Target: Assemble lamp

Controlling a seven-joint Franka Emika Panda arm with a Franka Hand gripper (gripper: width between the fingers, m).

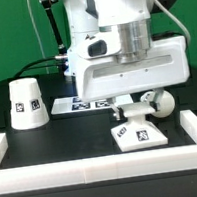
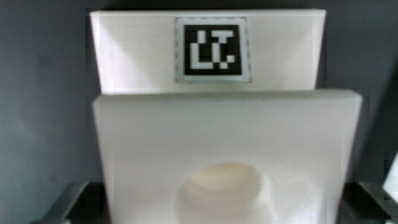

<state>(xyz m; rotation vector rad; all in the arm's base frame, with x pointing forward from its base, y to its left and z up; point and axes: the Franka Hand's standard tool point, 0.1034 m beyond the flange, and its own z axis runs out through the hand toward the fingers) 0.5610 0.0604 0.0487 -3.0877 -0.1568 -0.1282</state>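
My end effector (image 1: 135,107) grips the square white base; round white plastic bulb (image 1: 160,101) just beside at 3 o'clock.

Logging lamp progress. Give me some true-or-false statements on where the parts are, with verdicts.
1. The shade stands upright at the exterior view's left. True.
2. The bulb is fitted into the base. False: it lies loose beside the base.
3. The shade covers the bulb. False: they sit well apart, with the arm between them.
4. The base shows a tag on its side. True.
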